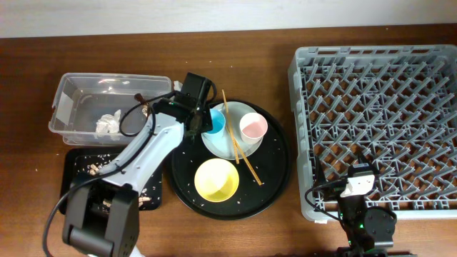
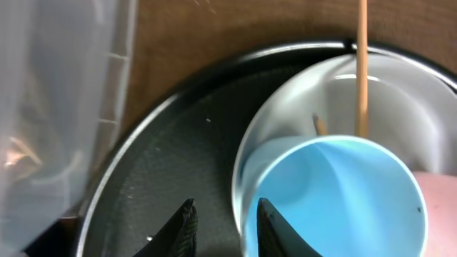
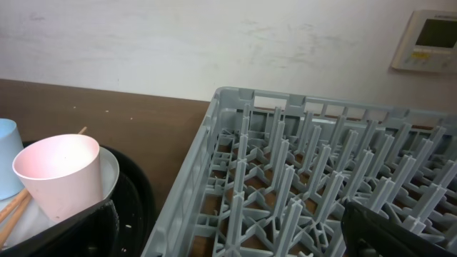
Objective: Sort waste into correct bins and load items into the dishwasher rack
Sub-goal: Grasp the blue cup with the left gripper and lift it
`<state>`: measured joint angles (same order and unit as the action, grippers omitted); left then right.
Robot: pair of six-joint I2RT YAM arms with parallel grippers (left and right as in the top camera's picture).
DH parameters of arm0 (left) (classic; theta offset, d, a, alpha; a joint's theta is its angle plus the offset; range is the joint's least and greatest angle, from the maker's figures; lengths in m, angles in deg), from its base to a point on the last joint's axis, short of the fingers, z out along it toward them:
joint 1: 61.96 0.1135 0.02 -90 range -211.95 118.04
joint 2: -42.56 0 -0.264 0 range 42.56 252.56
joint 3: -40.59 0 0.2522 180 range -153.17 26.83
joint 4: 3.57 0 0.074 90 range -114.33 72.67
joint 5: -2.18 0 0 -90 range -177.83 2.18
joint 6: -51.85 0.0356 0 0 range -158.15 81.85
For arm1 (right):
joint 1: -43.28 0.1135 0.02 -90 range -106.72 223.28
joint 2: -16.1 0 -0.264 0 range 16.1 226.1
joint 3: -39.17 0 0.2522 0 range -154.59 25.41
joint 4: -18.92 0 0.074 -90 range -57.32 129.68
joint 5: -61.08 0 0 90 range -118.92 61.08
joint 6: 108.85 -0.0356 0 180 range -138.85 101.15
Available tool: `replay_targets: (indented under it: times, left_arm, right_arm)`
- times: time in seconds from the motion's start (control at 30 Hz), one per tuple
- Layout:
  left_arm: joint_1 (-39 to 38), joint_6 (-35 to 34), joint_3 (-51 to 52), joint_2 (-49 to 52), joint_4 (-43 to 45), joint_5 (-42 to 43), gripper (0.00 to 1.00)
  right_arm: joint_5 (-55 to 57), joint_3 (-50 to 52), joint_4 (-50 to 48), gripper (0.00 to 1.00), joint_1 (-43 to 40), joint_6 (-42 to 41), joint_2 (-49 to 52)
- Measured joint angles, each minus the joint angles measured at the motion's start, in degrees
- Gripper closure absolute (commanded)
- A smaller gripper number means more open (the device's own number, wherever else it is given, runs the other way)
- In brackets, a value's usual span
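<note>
Nearest the robot, the right tool (image 3: 235, 232) hangs over the near-left corner of the dishwasher rack (image 1: 371, 51). Its jaws are spread wide and grip nothing (only two dark finger ends show, at the bottom corners of the right wrist view). On the left side of the bench (image 1: 28, 71), beside the left arm's base, sits the shallow black tray (image 1: 75, 168) with brownish food scraps (image 1: 93, 166) scattered in it.

Just beyond is the round black tray (image 1: 275, 178), with the yellow bowl (image 1: 216, 179) upright on its near part. Further in lies the pale plate (image 1: 220, 146), carrying the pink cup (image 1: 253, 127) on the right and the light blue cup (image 2: 335, 200) on the left, both upright with mouths up. Two wooden chopsticks (image 1: 250, 168) lie across the plate: one slants down onto the round tray, and the other reaches past the plate's far edge.

The left tool (image 2: 225, 225) is at the blue cup's left rim, its jaws only narrowly parted. One finger is outside the wall and the other seems to sit over or just inside the rim. Whether either pad touches the cup cannot be told, and nothing is clamped.

Farther left, the clear tub (image 1: 71, 93) holds the crumpled white tissue (image 1: 108, 123). The grey rack fills the right side of the bench through to its far edge
</note>
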<state>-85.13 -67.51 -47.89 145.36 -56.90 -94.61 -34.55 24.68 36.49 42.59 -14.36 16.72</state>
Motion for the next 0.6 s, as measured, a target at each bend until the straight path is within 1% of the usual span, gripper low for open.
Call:
replay_targets:
  times: [0.13, 0.23, 0.4, 0.43, 0.57, 0.6]
  left_arm:
    - [0.02, 0.00, 0.00, 0.83, 0.37, 1.03, 0.73]
    - [0.02, -0.07, 0.00, 0.83, 1.66, 1.29, 0.81]
    - [0.00, 0.00, 0.00, 0.83, 1.49, 4.42, 0.81]
    - [0.00, 0.00, 0.00, 0.83, 1.44, 4.76, 0.84]
    - [0.00, 0.07, 0.00, 0.83, 1.18, 4.94, 1.00]
    - [0.00, 0.20, 0.00, 0.83, 0.90, 4.92, 0.99]
  right_arm:
    - [0.00, 0.00, 0.00, 0.02, 0.00, 0.00, 0.00]
    - [0.00, 0.00, 0.00, 0.01, 0.00, -0.02, 0.00]
    - [0.00, 0.00, 0.00, 0.02, 0.00, 0.00, 0.00]
    - [0.00, 0.00, 0.00, 0.02, 0.00, -0.02, 0.00]
    - [0.00, 0.00, 0.00, 0.02, 0.00, 0.00, 0.00]
    - [0.00, 0.00, 0.00, 0.02, 0.00, -0.02, 0.00]
